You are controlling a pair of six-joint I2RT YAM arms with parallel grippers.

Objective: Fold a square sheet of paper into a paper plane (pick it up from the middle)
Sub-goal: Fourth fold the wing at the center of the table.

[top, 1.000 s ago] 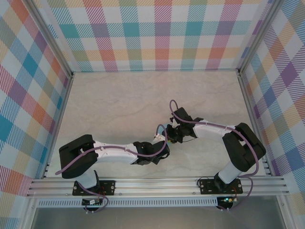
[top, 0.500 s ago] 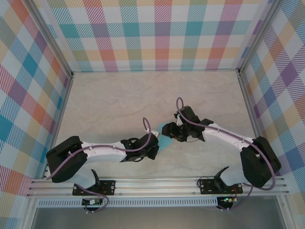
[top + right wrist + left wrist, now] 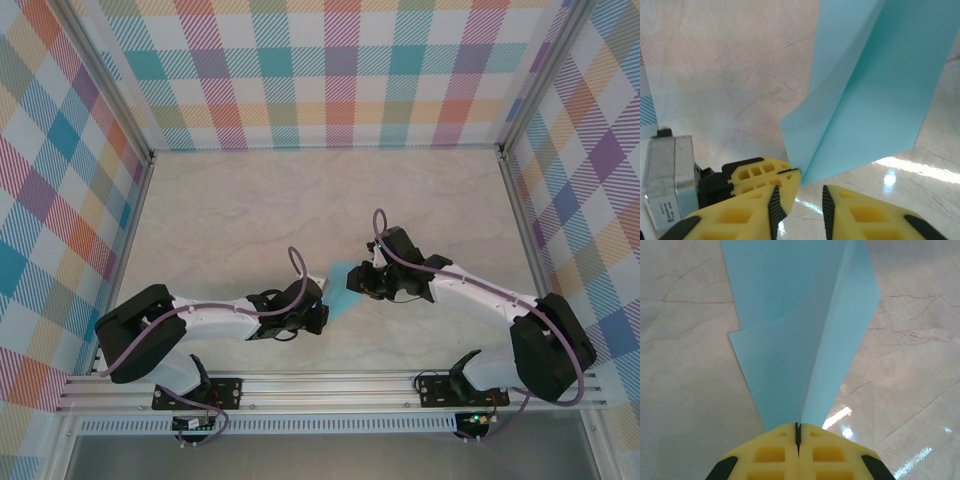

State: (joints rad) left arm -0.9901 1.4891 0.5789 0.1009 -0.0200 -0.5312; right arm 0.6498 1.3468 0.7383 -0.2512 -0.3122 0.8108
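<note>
The light-blue sheet of paper (image 3: 345, 290) is folded along a centre crease into a narrow pointed paper plane shape (image 3: 800, 330). It lies on the marble table between my two grippers. My left gripper (image 3: 798, 429) is shut on its narrow end, the yellow fingers pressed together on the crease. In the right wrist view that left gripper (image 3: 760, 172) pinches the paper's point (image 3: 865, 90). My right gripper (image 3: 800, 197) stands open higher than that point, with nothing between its fingers. From above, the left gripper (image 3: 322, 308) and right gripper (image 3: 362, 282) face each other closely.
The marble table (image 3: 250, 220) is walled by plaid panels on the left (image 3: 60, 200), back (image 3: 330, 70) and right (image 3: 590, 180). An aluminium rail (image 3: 330, 385) runs along the near edge by the arm bases.
The left arm drew back leftwards and the right arm drew back rightwards. The blue paper, mostly hidden between the grippers a second ago, now shows between them.
</note>
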